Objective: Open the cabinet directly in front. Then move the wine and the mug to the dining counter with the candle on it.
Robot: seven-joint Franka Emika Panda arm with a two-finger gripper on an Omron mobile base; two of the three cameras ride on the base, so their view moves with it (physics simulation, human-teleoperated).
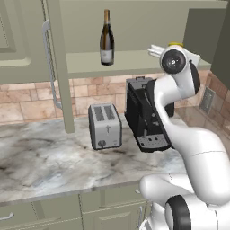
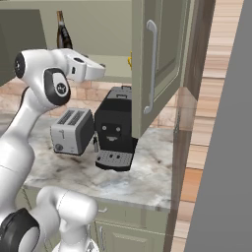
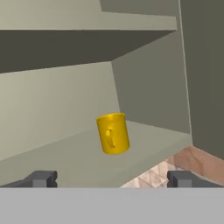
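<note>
1. On your far left in the left base view you have one open door of the cabinet (image 1: 56, 67), edge-on, with one long silver handle (image 1: 48, 63). The right base view gives you the second open door (image 2: 157, 64) with its own handle (image 2: 151, 69), so two doors in all.
2. Next, count one wine (image 1: 106, 38) bottle, upright on the cabinet's lower shelf, left of the middle. In the right base view you see it at the top left, partly behind the arm.
3. Below it on the marble worktop (image 1: 45, 157) stands one silver toaster (image 1: 105, 126) with two slots, and just to its right one black coffee machine (image 1: 143, 114). The two stand near each other but apart.
4. One mug (image 3: 113, 133) stands upright on the same shelf, toward its right end, well apart from the bottle. The hand view shows you its whole yellow body and its handle facing the camera; the left base view gives you only a yellow sliver above the wrist, and the right base view only a yellow speck beside the door edge.
5. Your gripper (image 3: 112, 178) is released: in the hand view the two fingertips (image 3: 41, 178) stand wide apart at the shelf's front edge, with nothing between them. The mug sits beyond them, untouched.
6. The base views show you the arm's wrist raised to shelf height; the hand view shows you the shelf interior instead.
</note>
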